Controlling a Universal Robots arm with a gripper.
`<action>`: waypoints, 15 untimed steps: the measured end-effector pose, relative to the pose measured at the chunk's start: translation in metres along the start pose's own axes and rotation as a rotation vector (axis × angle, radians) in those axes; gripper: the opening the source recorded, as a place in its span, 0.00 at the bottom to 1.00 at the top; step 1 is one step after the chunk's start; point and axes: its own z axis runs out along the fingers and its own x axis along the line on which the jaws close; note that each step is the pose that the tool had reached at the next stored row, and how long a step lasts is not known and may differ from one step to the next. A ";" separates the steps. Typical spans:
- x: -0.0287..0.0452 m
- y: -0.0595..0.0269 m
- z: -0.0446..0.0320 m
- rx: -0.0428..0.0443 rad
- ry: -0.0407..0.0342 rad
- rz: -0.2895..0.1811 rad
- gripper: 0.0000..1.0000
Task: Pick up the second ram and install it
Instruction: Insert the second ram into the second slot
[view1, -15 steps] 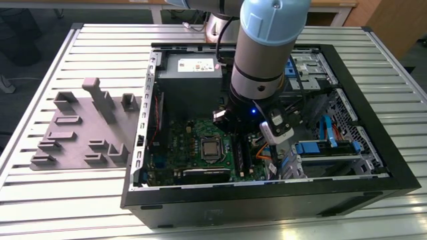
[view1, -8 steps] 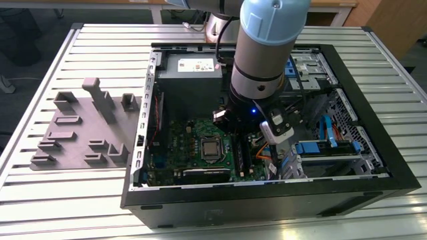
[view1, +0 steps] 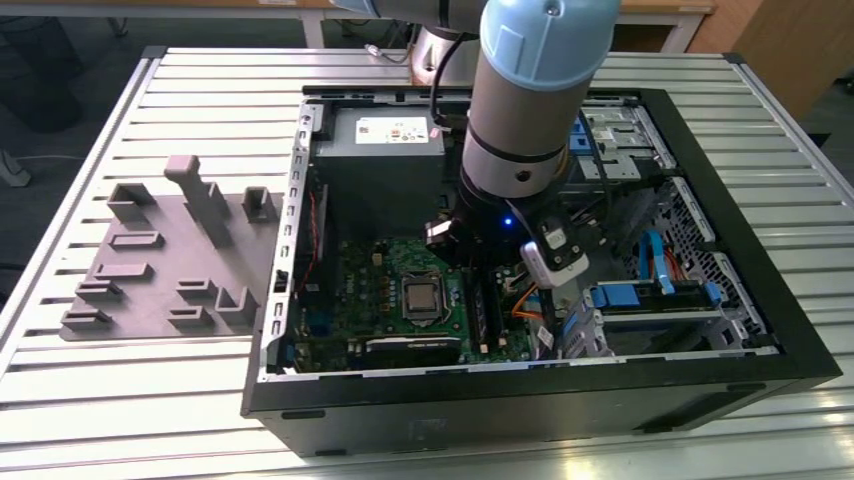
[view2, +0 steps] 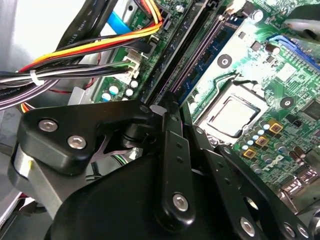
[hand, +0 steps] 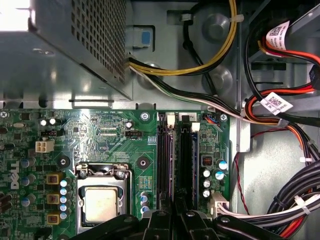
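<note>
Slatted metal forms the desk (view1: 160, 110) in the exterior view, carrying an open computer case (view1: 747, 330) with a gray holder (view1: 174, 260) lying just beside it toward the exterior view's left. The arm (view1: 534, 90) reaches down into the case, and its end effector (view1: 483, 262) sits low over the motherboard (view1: 387, 290), near the long black slots (view1: 481, 315) beside the processor socket (view1: 424, 298).

In the second wrist view, the end effector's dark linkages (view2: 170, 165) converge toward a thin dark edge that runs on in line with one of the slots (view2: 192, 55); this is probably the second ram, but its outline cannot be separated from the fingers and the slot. Bundled cables (view2: 75, 55) pass close by.

In the first wrist view, the fingertips (hand: 165, 220) stand close together directly over the slots (hand: 165, 160), next to the processor socket (hand: 102, 202). Whether they are clamped on the stick cannot be told.

As a judgement, such a stick is light, stiff and fragile; it should be held by its long flat faces, away from the contact edge, and kept square to the slot.
</note>
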 end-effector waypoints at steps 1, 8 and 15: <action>0.0000 0.0000 0.0000 0.0000 0.0000 0.000 0.14; -0.0001 0.0002 -0.0012 -0.0015 -0.0004 0.000 0.14; 0.0000 0.0000 -0.0021 0.0002 0.0000 0.000 0.14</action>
